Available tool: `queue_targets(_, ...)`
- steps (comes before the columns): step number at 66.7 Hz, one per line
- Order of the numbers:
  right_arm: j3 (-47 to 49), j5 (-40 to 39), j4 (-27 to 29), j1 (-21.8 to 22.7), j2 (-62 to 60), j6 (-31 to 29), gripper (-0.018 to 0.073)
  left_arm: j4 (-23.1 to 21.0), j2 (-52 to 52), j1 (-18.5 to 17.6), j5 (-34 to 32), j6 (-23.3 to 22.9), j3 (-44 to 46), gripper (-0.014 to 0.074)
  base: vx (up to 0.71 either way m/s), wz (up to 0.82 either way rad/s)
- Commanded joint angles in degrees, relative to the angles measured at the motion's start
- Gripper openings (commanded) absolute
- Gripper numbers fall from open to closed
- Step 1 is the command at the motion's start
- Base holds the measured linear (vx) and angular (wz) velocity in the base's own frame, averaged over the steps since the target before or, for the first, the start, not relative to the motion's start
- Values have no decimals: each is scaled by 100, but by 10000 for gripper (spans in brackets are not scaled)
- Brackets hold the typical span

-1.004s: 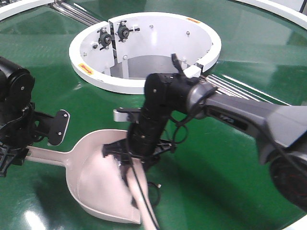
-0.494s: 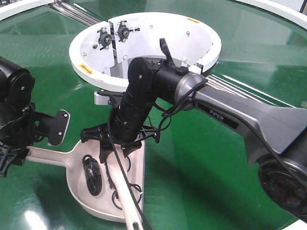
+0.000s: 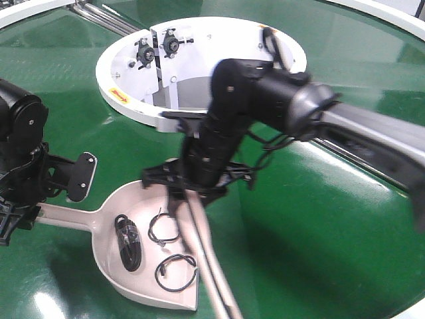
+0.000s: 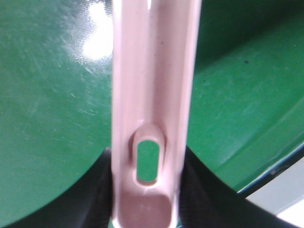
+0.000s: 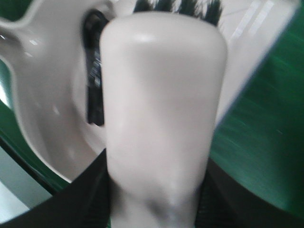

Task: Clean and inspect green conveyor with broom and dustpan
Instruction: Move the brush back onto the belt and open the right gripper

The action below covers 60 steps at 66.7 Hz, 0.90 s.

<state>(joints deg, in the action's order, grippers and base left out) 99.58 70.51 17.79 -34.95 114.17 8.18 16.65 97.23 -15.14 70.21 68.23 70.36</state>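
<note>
Dustpan (image 3: 143, 199), smooth pale plastic, rounded sides, dark-bristled broom (image 5: 164, 95), glossy green conveyor (image 3: 299, 252)

The broom (image 3: 207, 262) has shifted toward the right edge of the dustpan (image 3: 109, 264).

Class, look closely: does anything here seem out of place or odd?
Yes. The dustpan holds a black cable bundle and two wire loops rather than dust, which is odd debris for a green conveyor.

I am finding no legible text anywhere. A small yellow-and-red sticker (image 3: 118, 94) is sitting at eight o'clock on the rim of the white circular hub (image 3: 143, 114) inside the glossy dark green conveyor belt (image 3: 319, 226), and a second such sticker (image 3: 268, 28) at two o'clock. Their print is showing too small for me to read.
</note>
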Motion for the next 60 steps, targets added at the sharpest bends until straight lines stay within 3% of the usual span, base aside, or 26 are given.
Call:
queue_targets(1, -344, 293, -88, 246, -687, -172, -5, -71, -225, -56, 120, -2, 141, -22, 0, 0)
queue_targets(19, -1306, 293, -238, 985, -1420, -529, -5, -71, -225, -56, 120, -2, 141, -22, 0, 0)
queue_targets(33, -1711, 293, -842, 1408, -1640, -689, -5, -71, -225, -56, 120, -2, 141, -22, 0, 0)
queue_targets(60, -1870, 293, -1091, 1722, -1204, -731, -3, -71, -225, -56, 120, -2, 141, -22, 0, 0)
